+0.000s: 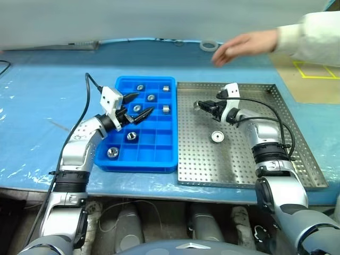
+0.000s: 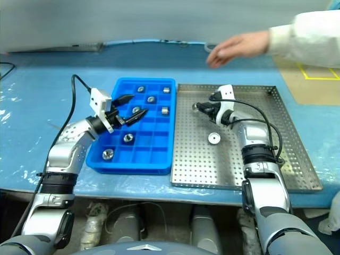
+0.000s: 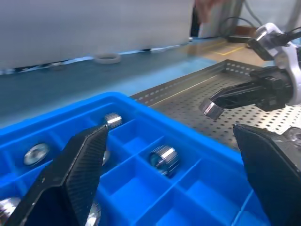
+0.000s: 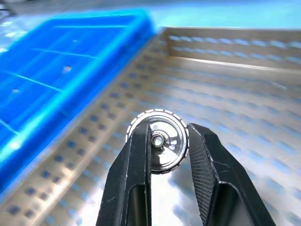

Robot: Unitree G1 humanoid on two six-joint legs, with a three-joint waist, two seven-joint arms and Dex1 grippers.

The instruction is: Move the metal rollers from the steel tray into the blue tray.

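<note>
Right pincer [image 4: 169,141] clamping roller [image 4: 162,147], left pincer [image 1: 137,106] wide

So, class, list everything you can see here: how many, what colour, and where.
blue tray: one, bright blue, on the table left of the steel tray
steel tray: one, silver, perforated, on the right
metal rollers in blue tray: seven, silvery, in separate compartments
loose roller: one, silvery, on the steel tray floor
held roller: one, silvery, in the right gripper
tape ring: one, white, on the far table
table cover: blue
person's hand: one, above the far edge
left gripper: black, open over the blue tray
right gripper: black, shut on a roller
</note>
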